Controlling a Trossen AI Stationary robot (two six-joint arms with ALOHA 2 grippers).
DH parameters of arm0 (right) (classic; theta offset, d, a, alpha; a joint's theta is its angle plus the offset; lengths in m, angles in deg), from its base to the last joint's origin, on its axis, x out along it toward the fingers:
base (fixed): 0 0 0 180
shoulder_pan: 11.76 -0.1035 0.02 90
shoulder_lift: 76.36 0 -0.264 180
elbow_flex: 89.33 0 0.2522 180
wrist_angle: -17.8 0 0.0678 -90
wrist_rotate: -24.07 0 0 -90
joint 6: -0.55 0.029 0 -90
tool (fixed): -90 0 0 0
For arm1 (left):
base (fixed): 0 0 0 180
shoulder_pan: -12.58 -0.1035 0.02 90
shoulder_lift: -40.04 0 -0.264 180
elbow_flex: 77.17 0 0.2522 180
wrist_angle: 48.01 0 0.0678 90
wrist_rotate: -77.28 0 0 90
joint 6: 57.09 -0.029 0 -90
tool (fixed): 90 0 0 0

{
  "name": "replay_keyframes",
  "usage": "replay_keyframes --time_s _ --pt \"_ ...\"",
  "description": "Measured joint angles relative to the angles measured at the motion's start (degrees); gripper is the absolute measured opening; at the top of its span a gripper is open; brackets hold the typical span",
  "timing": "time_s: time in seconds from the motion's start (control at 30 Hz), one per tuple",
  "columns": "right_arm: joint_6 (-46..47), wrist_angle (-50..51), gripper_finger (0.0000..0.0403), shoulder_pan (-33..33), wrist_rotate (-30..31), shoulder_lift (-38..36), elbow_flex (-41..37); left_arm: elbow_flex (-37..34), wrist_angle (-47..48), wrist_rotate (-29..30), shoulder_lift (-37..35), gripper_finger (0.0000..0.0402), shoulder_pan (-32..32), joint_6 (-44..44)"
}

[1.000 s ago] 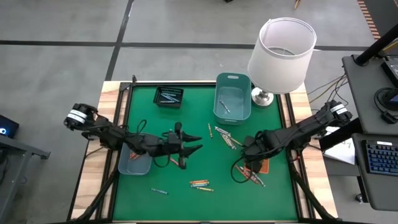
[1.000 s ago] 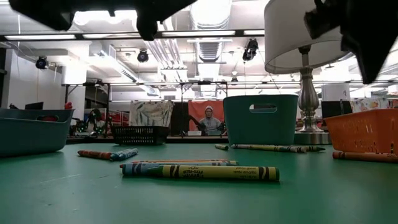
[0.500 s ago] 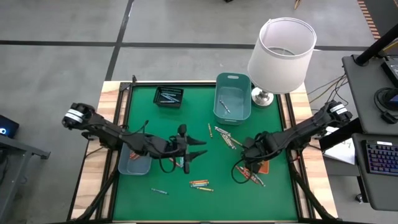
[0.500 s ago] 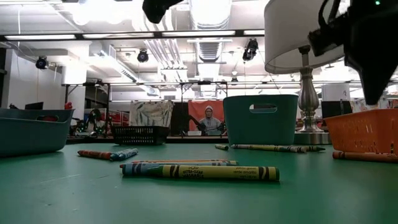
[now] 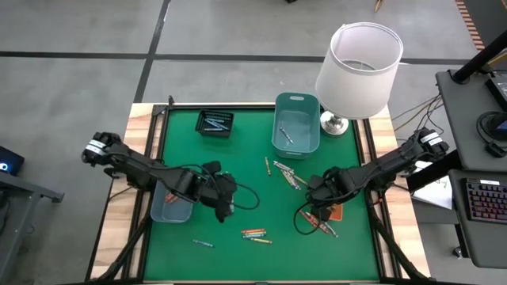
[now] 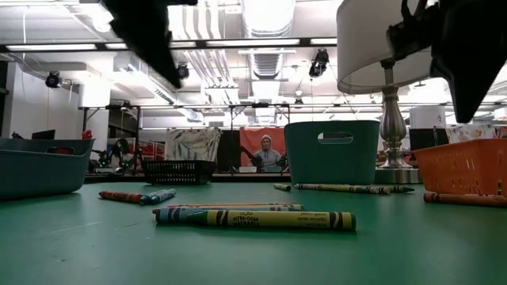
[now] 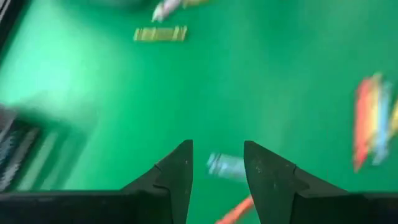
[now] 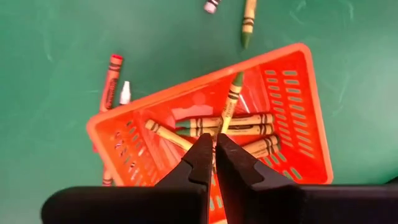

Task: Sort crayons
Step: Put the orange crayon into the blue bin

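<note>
The right gripper [image 8: 211, 163], clenched empty, hangs over the orange basket [image 8: 298, 118], whose crayons [image 8: 233, 127] mostly lie lengthwise; the left gripper [image 7: 216, 163] gapes, released.

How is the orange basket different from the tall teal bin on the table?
The orange basket has latticed, see-through walls, while the teal bin has solid walls with a handle slot. The orange basket stands lower than the teal bin in the low view. The orange basket holds several yellow-green crayons; the teal bin shows only one small item inside from above. Both are rectangular containers standing open-topped on the green table.
</note>
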Motion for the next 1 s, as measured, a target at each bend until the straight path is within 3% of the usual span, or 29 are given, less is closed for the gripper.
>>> replay_keyframes --time_s 0.13,0.3,0.4,0.67,1.0 --pt "-1.84 -0.05 0.0013 -0.09 0.03 -0.04 1.46 0.74 7.55 -2.28 1.67 0.0125 0.61 -4.27" --pt "-4.26 -0.07 0.0013 -0.32 0.00 -0.04 2.72 -2.31 7.20 -9.58 2.73 0.0125 0.82 -13.20" --pt "-4.70 -0.20 0.0013 -0.35 0.02 -0.04 2.84 -4.93 6.41 -10.76 3.35 0.0125 0.82 -15.67" --pt "-4.96 -0.22 0.0013 -0.35 0.02 -0.04 2.84 -11.21 -4.60 -12.09 3.46 0.0125 0.80 -16.94" --pt "-4.93 -0.29 0.0013 -0.35 0.00 -0.04 2.79 -16.45 -10.74 -14.24 3.48 0.0125 0.80 -16.86"
